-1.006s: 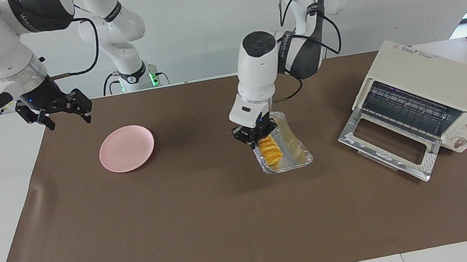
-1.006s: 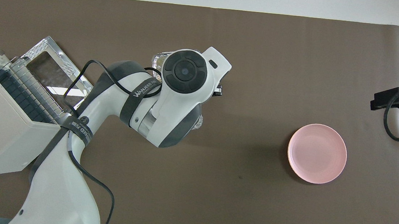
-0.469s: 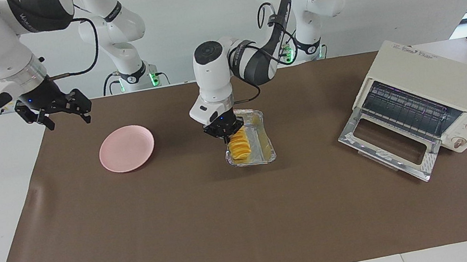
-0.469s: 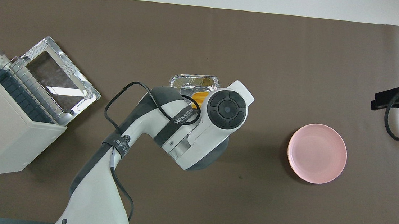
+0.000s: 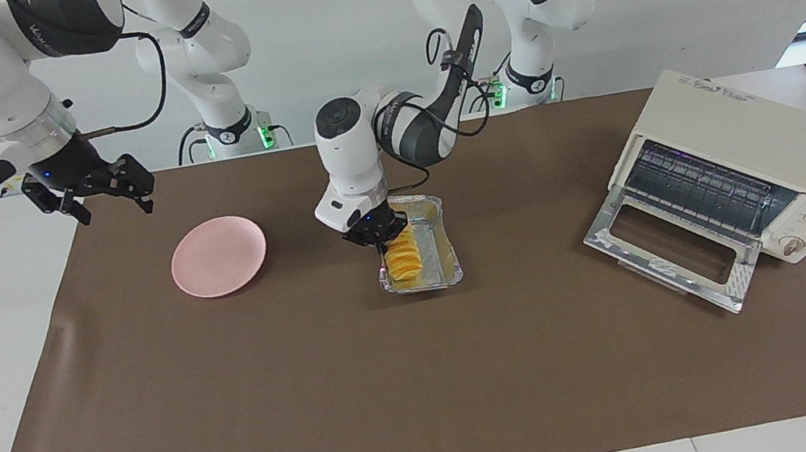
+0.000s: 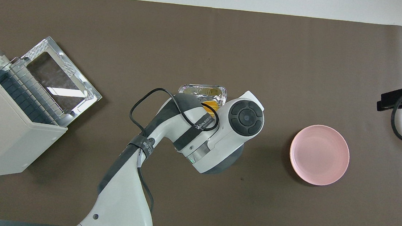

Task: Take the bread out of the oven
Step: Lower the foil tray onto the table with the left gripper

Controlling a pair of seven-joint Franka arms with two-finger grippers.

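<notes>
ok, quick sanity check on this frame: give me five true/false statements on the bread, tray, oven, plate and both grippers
1. The bread lies in the foil tray. True.
2. The oven door is closed. False: it hangs open, and the rack is bare.
3. The left gripper is shut at the tray's end nearer the robots. True.
4. The bread sits on the pink plate. False: the plate holds nothing.
5. The right gripper holds the plate. False: it hangs open in the air at the right arm's end of the table, holding nothing.
</notes>
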